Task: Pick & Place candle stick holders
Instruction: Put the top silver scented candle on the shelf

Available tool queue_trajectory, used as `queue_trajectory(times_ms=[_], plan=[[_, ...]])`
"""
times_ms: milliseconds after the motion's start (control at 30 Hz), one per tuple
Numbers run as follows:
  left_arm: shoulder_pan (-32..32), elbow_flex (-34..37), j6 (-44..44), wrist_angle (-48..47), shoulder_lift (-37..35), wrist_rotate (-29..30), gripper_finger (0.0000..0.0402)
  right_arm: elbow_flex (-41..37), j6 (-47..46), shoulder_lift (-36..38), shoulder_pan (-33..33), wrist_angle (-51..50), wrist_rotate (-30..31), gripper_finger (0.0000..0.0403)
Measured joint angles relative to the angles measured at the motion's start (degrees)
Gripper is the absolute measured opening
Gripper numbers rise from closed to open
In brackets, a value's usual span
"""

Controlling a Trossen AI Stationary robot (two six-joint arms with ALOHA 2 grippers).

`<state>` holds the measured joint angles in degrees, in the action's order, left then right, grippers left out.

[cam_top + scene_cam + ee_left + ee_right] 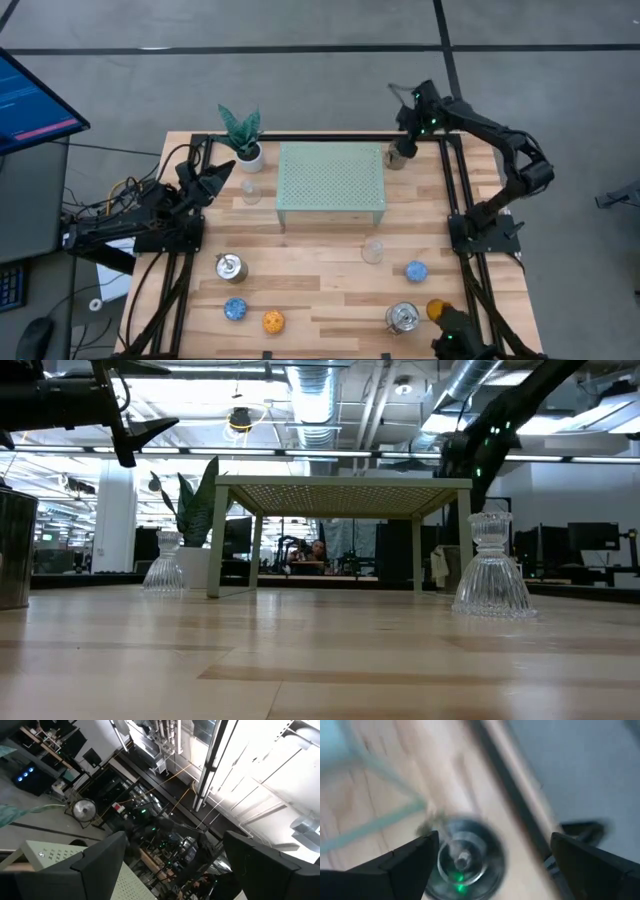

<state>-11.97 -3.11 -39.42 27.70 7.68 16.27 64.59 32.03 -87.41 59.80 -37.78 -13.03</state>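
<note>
Right fingers [490, 865] hanging open over silver holder [397, 157] at tabletop's far right edge, beside stand [331, 180]. Risk: closing off-centre, tipping holder over edge. Left fingers [222, 178] open, idling near plant [243, 135].

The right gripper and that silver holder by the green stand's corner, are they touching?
Apart. In the right wrist view the silver holder sits between the open right gripper's fingers, with a clear gap to the right one.
</note>
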Motion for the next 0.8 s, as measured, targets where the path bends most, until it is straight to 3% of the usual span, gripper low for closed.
queue_trajectory(times_ms=[200, 500, 800], plan=[[0.0, 0.0, 0.1, 0.2, 0.0, 0.0, 0.0337, 1.4, 0.2, 0.7, 0.2, -3.4, -2.3, 0.0374], [0.0, 0.0, 0.1, 0.5, 0.0, 0.0, 0.0337, 1.4, 0.9, -7.4, 0.3, -6.1, -1.6, 0.0374], [0.0, 0.0, 0.1, 0.6, 0.0, 0.0, 0.0337, 1.5, 0.3, -7.2, 0.3, -7.4, -2.2, 0.0374]])
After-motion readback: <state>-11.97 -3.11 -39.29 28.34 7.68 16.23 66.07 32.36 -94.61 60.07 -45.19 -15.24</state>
